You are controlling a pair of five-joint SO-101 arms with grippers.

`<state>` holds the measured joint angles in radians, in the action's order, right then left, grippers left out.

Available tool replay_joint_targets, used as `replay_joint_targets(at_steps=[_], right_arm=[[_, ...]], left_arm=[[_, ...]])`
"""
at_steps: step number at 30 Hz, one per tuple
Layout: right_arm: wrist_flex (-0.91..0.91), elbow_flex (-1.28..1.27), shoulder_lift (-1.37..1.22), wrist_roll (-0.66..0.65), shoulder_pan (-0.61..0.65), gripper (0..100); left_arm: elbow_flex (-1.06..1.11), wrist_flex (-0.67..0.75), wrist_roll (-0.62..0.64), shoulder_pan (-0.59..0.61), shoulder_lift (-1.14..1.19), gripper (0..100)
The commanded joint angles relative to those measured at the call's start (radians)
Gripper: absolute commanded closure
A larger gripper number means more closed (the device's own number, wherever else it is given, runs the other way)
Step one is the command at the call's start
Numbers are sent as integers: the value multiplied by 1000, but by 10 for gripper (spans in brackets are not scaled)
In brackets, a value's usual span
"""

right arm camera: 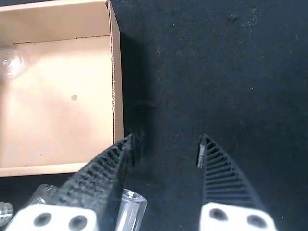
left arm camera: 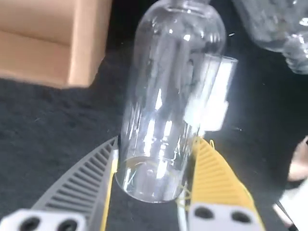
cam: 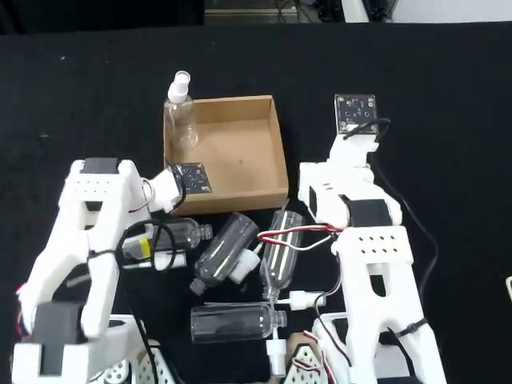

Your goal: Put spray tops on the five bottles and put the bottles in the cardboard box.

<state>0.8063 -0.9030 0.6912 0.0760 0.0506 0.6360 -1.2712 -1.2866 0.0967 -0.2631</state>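
Five bottles to account for, one of them done. From the high view: counted one capped bottle (cam: 181, 112) upright in the far left corner of the box (cam: 280, 160), judged parked there to leave the floor free for the rest. Counted four uncapped bottles (cam: 232, 322) lying on the table (cam: 432, 96) just in front of the box, with loose spray tops (cam: 298, 300) scattered among them, so near both arms. Noted the left arm (cam: 88, 232) bent down over the leftmost bottle (cam: 182, 233) and the right arm (cam: 372, 240) standing by the box's right wall. From the left wrist view: found the left gripper (left arm camera: 155, 144) closed on the leftmost bottle (left arm camera: 168, 91) low at its base, with a finger against either side; judged a hold chosen to keep the neck clear for a top. Noted one white spray top (left arm camera: 211, 96) lying right against that bottle's side, handy for fitting, and a corner of the box (left arm camera: 82, 43) just beside. From the right wrist view: found the right gripper (right arm camera: 163, 154) part open and holding nothing, over bare table (right arm camera: 216, 62) just outside the box's right wall (right arm camera: 115, 86), with the base of a neighbouring bottle (right arm camera: 131, 207) close under one finger. Judged to be standing ready to fetch a top or steady a bottle.
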Motion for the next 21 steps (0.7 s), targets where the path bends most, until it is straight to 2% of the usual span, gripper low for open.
replay_joint_targets(at_steps=[1, 4, 6, 11, 14, 21], right_arm=[[-6, 10, 38, -5, -15, 797], [-6, 10, 36, -5, -15, 797], [-6, 10, 36, -5, -15, 797], [-6, 10, 33, -5, -15, 797], [-6, 10, 33, -5, -15, 797], [-6, 10, 35, -5, -11, 797]], left_arm=[[-68, -135, 2, -12, -180, 870], [-70, -236, -6, -8, -281, 872], [-71, -282, -43, 38, -339, 872], [-125, -327, -80, 277, -411, 873], [-124, -292, -104, 472, -390, 873], [-73, -69, -114, 874, -153, 873]])
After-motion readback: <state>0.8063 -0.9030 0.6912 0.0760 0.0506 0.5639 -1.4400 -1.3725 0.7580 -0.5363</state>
